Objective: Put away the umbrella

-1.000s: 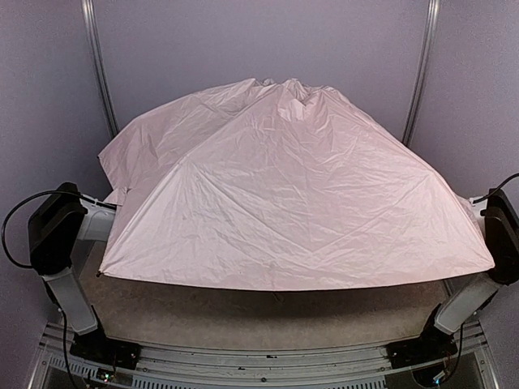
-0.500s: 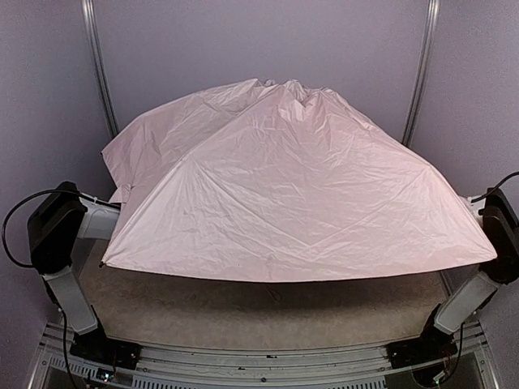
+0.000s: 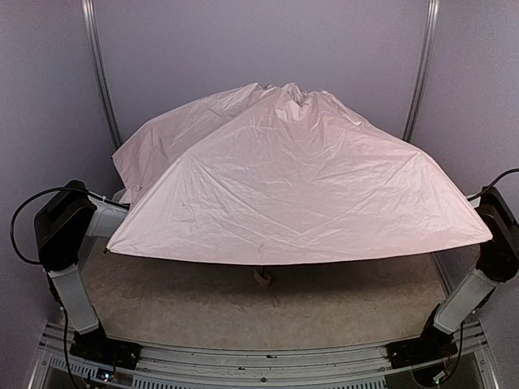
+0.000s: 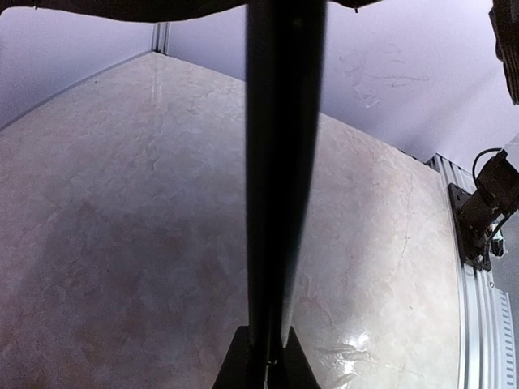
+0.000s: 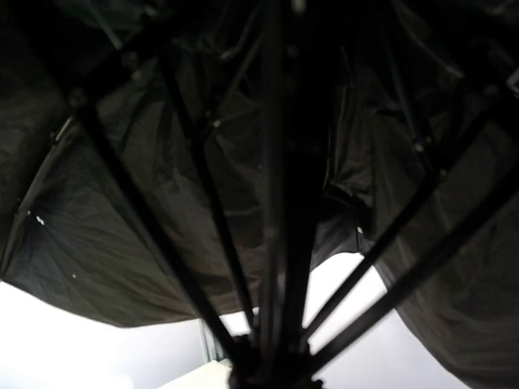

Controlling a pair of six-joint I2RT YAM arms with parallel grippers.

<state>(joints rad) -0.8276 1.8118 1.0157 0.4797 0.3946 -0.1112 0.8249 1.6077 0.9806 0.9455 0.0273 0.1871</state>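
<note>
The pale pink umbrella point(image 3: 300, 186) stands open over the table, and its canopy hides both grippers in the top view. A small greyish-beige part point(image 3: 263, 277) hangs under its front edge. In the left wrist view my left gripper point(image 4: 272, 369) is shut on the umbrella's black shaft point(image 4: 280, 162), which runs straight up from the jaws. In the right wrist view the dark ribs point(image 5: 203, 203) and shaft point(image 5: 280, 162) converge at my right gripper point(image 5: 272, 377), which looks shut on the shaft. The dark underside of the canopy point(image 5: 97, 243) fills that view.
The beige table point(image 3: 243, 320) shows below the canopy's front edge. The left arm's elbow point(image 3: 63, 231) and the right arm's elbow point(image 3: 496, 235) stick out at the canopy's sides. Purple walls close the back and sides. The right arm's base point(image 4: 478, 211) sits on the rail.
The canopy's front edge has risen and drawn back from the near side, showing more table. The left side of the canopy has pulled inward. Both elbows have shifted slightly.
</note>
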